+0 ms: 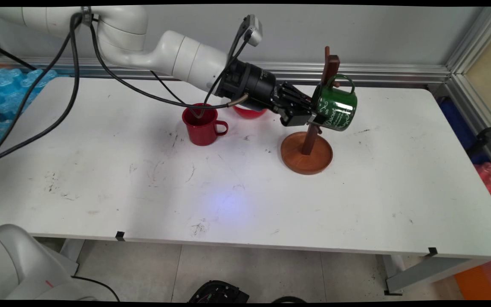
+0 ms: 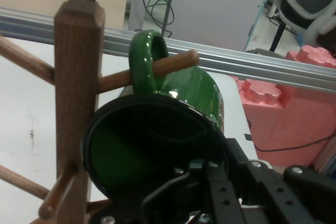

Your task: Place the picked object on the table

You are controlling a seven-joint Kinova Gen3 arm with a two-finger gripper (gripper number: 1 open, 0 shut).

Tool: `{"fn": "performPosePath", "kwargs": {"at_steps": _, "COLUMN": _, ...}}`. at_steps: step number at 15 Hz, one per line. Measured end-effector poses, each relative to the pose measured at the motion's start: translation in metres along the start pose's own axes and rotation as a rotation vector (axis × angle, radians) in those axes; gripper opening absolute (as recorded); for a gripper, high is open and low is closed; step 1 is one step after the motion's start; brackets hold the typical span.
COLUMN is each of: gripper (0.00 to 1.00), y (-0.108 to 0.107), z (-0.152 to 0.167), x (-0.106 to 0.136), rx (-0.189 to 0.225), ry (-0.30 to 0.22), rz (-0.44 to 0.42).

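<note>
Gripper [image 1: 309, 116] clamped on green mug [image 1: 336, 110], handle over a peg of wooden mug tree [image 1: 307, 151].

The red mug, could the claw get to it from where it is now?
Probably yes: the red mug stands in the open beside the arm. But the claw is at the green mug hanging on the wooden rack.
</note>
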Motion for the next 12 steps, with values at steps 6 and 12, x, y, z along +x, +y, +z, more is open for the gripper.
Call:
{"fn": "performPosePath", "kwargs": {"at_steps": 6, "gripper": 0.0, "y": 0.0047, "z": -0.0012, "x": 0.0022, "rx": -0.006, "ry": -0.002, "rz": -0.007}}
{"fn": "performPosePath", "kwargs": {"at_steps": 12, "gripper": 0.0, "y": 0.0099, "z": -0.0054, "x": 0.0061, "rx": -0.014, "ry": -0.004, "rz": -0.015}}
